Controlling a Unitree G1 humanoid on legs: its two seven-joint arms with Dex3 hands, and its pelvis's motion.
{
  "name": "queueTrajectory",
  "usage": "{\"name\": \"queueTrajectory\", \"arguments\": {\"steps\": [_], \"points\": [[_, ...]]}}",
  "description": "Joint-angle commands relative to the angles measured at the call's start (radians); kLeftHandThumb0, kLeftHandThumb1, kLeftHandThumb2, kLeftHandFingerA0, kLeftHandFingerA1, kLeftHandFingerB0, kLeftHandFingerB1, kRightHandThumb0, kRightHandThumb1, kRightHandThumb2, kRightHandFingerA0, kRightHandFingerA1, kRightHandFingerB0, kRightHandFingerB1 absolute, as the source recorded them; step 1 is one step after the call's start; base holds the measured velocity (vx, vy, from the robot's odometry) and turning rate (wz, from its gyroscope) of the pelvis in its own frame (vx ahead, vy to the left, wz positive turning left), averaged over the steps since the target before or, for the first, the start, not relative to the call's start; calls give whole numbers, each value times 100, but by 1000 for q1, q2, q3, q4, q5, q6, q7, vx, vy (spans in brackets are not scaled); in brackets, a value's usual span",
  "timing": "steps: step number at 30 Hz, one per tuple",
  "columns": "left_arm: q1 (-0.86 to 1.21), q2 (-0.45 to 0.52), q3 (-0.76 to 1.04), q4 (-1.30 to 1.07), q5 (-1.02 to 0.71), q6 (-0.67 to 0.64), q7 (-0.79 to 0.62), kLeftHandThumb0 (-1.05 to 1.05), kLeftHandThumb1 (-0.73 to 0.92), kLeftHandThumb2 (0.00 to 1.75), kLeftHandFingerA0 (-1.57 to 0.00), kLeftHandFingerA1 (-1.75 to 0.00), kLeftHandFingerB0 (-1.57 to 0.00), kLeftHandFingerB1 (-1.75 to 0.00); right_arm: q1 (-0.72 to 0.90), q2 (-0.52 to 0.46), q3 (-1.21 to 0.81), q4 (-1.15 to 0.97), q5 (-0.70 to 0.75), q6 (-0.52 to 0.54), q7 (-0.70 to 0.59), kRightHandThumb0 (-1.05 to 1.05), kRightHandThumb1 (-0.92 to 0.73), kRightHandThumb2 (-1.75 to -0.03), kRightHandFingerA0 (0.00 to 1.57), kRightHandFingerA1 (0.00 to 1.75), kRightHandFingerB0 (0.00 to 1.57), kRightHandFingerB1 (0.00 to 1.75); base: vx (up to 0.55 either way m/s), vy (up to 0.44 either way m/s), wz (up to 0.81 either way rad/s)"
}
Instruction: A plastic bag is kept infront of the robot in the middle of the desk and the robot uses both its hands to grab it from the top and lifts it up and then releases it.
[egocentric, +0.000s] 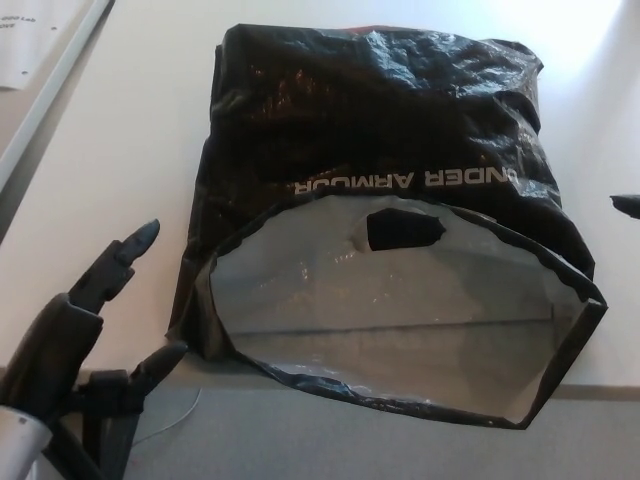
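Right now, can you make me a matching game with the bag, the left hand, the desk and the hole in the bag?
Things:
1. bag
2. left hand
3. desk
4. hole

Clues:
A. white and flat
B. open, beside the bag, touching nothing
C. black outside, silver inside, mouth wide open
D. a dark cut-out in the silver lining

Pairs: 1-C, 2-B, 3-A, 4-D
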Motion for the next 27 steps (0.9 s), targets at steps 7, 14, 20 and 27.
{"name": "queueTrajectory", "arguments": {"steps": [7,14,20,27], "points": [[63,-8,2,-114,136,227,69,-57,71,76,-2,-18,0,-10,70,38,-25,12,-3,-12,-51,-45,-55,-70,25,45,8,36,0,0,0],[105,-30,-25,-213,164,359,39,-66,63,93,0,-28,0,-22,101,97,-55,13,19,7,-76,-45,-56,-70,26,46,8,37,0,0,0],[124,-34,-35,-262,140,412,8,-72,62,93,0,-24,0,-19,87,159,-54,22,28,69,-61,-51,-56,-74,20,45,7,34,0,0,0],[93,-49,-38,-275,131,452,14,-67,56,91,0,-26,0,-22,23,237,-48,85,56,112,-53,-49,-66,-62,22,39,8,25,0,0,0]]}}
